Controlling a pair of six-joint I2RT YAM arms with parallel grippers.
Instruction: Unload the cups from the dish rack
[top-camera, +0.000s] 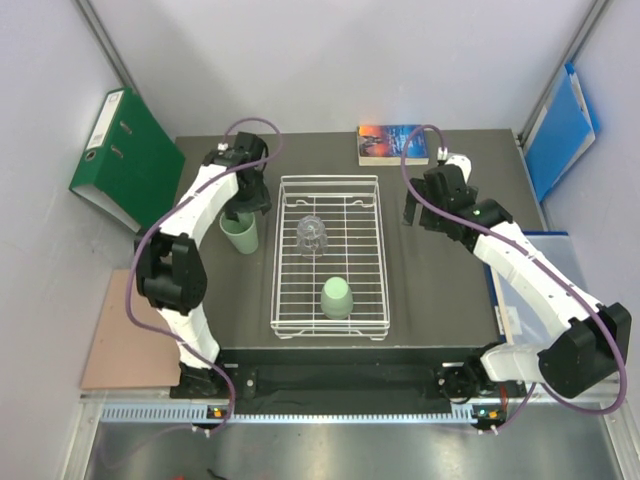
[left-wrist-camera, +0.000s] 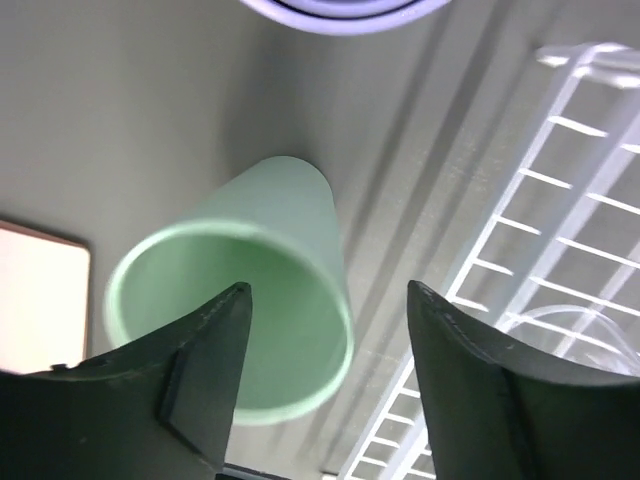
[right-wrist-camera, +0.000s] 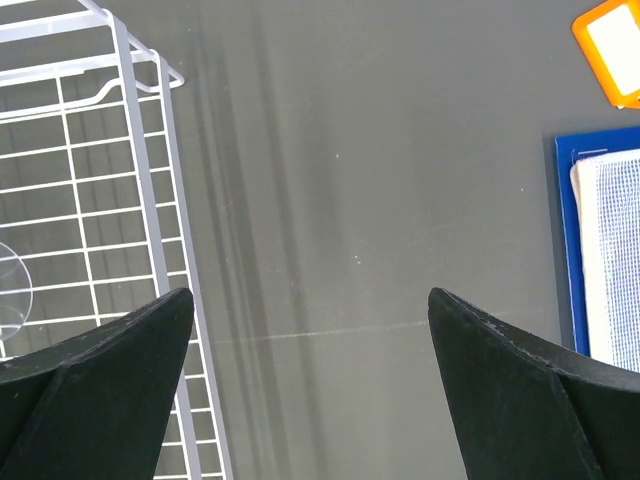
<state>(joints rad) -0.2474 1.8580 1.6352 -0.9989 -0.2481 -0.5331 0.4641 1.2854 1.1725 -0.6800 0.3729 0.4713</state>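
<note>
Right, my left gripper (left-wrist-camera: 328, 295) is spread wide over the pale green cup (left-wrist-camera: 285, 215), upright on the table (top-camera: 420, 290) beside the dish rack (top-camera: 279, 250), so I'd call that one unloaded; right gripper (right-wrist-camera: 310, 300) gapes idle; clear glass (top-camera: 312, 235) and second green cup (top-camera: 336, 297) wait inside.

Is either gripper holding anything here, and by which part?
Nothing is held. The left gripper stands open above the rim of the pale green cup, which stands on the table beside the dish rack. The right gripper is open over the table.
</note>
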